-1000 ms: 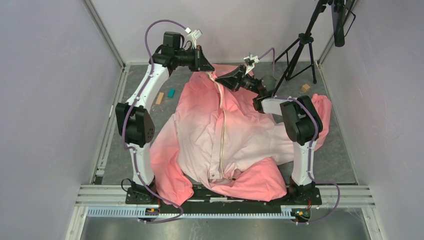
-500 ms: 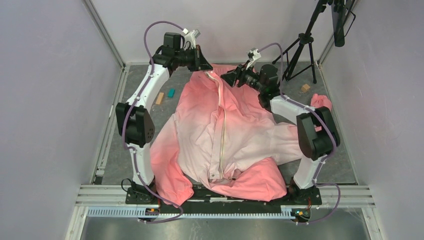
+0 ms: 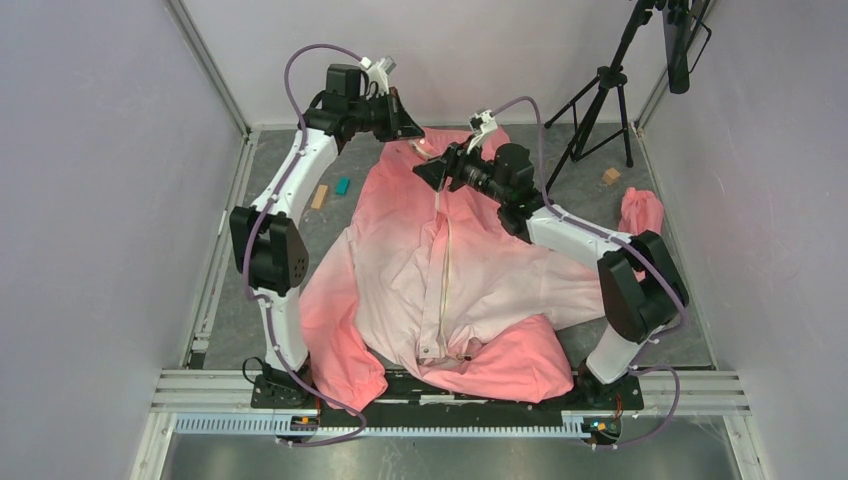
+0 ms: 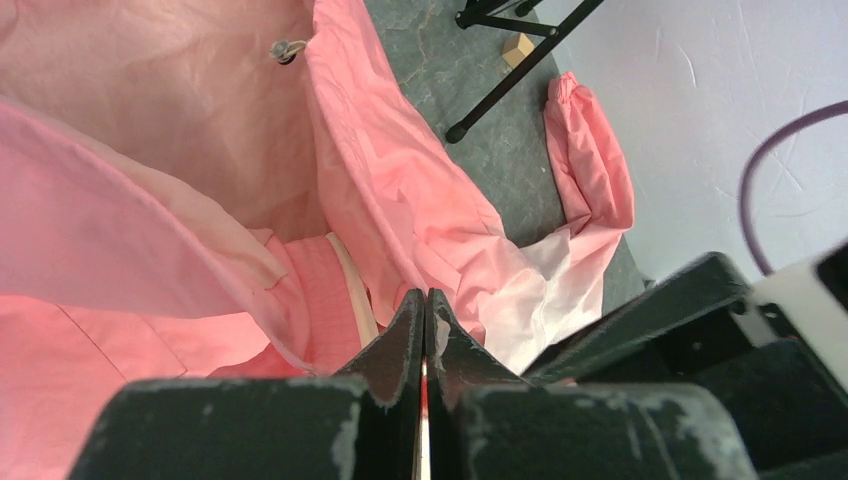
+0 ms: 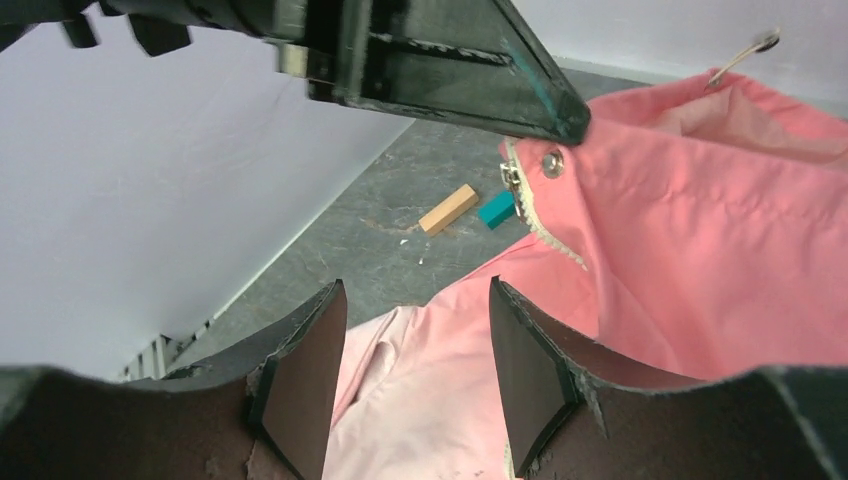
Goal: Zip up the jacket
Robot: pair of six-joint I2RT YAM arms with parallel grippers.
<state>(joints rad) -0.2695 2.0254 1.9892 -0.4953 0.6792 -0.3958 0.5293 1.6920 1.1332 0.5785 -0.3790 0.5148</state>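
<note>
The jacket [image 3: 480, 280] is spread over the table [image 3: 690, 300], its zipper strip [image 3: 445, 265] laid near-to-far. The far top end is clamped by the left gripper [image 3: 412, 135]. The right gripper [image 5: 415, 290], jaws apart, is placed just before it.

From above I can't make out the zipper [image 3: 443, 270] pull: my right arm [image 3: 560, 222] covers part of the jacket [image 3: 490, 290] collar. What the left fingers [image 4: 396, 348] pinch is buried between them (only a thin sliver shows).
</note>
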